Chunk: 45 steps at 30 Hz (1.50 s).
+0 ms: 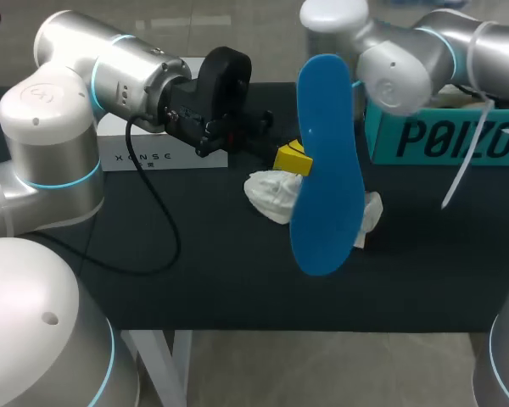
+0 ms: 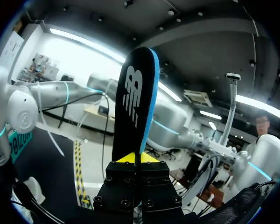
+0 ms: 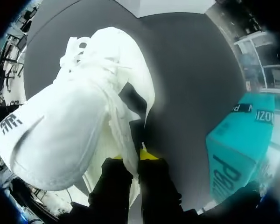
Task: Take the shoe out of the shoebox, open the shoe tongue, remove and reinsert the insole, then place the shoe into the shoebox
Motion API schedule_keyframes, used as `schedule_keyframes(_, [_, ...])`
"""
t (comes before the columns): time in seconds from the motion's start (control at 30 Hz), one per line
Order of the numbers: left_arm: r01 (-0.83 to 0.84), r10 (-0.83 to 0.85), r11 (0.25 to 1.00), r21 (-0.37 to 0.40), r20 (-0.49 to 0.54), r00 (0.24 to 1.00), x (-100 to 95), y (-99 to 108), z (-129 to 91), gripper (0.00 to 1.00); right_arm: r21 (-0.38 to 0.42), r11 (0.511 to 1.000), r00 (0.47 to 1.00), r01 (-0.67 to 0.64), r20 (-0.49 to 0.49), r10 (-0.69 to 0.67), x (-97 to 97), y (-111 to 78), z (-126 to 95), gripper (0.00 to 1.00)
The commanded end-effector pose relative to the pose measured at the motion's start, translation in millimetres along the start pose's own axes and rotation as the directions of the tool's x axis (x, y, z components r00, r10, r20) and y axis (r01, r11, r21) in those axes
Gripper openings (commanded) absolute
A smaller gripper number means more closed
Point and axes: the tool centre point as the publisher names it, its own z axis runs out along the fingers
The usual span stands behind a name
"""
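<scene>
So, the flat blue foam insole (image 1: 327,170), black on its top face, stands upright over the black table (image 1: 195,280), one long edge clamped between the yellow tips of the left gripper (image 2: 137,158). Behind it, low on the table, is the white lace-up sneaker (image 3: 74,121), w/ the right gripper (image 3: 130,156) pinched on its collar edge. The teal cardboard shoebox (image 1: 441,140) is near on the right, and a white box (image 1: 144,157) lies behind the left arm.
</scene>
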Motion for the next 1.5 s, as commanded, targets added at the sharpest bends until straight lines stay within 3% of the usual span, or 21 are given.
schedule_keyframes(0.03, [0.000, 0.000, 1.000, 0.000, 0.000, 1.000, -0.8, 0.3, 0.8, 0.00, 0.104, 0.782, 0.748, -0.614, -0.237, 0.620, 0.8, -5.6, -8.0, 0.00])
schedule_keyframes(0.07, [0.000, 0.000, 1.000, 0.000, 0.000, 1.000, -0.8, 0.3, 0.8, 0.00, 0.102, 0.725, 0.682, -0.681, -0.271, 0.679, 2.9, -7.1, -9.1, 0.00])
schedule_keyframes(0.17, [0.000, 0.000, 1.000, 0.000, 0.000, 1.000, -0.8, 0.3, 0.8, 0.00, 0.131, 0.608, 0.569, -0.783, -0.244, 0.786, 6.8, -9.8, -8.7, 0.00])
schedule_keyframes(0.23, [0.000, 0.000, 1.000, 0.000, 0.000, 1.000, -0.8, 0.3, 0.8, 0.00, 0.138, 0.518, 0.466, -0.844, -0.289, 0.836, 7.5, -13.2, -6.3, 0.00])
schedule_keyframes(0.33, [0.000, 0.000, 1.000, 0.000, 0.000, 1.000, -0.8, 0.3, 0.8, 0.00, 0.145, 0.423, 0.373, -0.894, -0.281, 0.884, 9.6, -13.1, -5.9, 0.00])
schedule_keyframes(0.5, [0.000, 0.000, 1.000, 0.000, 0.000, 1.000, -0.8, 0.3, 0.8, 0.00, 0.148, 0.380, 0.309, -0.913, -0.358, 0.881, 13.2, -6.8, -4.4, 0.00])
schedule_keyframes(0.8, [0.000, 0.000, 1.000, 0.000, 0.000, 1.000, -0.8, 0.3, 0.8, 0.00, 0.145, 0.363, 0.289, -0.920, -0.373, 0.882, 11.2, 1.6, 1.1, 0.00])
schedule_keyframes(1.2, [0.000, 0.000, 1.000, 0.000, 0.000, 1.000, -0.8, 0.3, 0.8, 0.00, 0.147, 0.464, 0.394, -0.874, -0.344, 0.852, 9.8, 7.5, 17.4, 0.00])
schedule_keyframes(1.5, [0.000, 0.000, 1.000, 0.000, 0.000, 1.000, -0.8, 0.3, 0.8, 0.00, 0.081, 0.530, 0.476, -0.844, -0.341, 0.810, 7.1, 10.5, 5.6, 0.00])
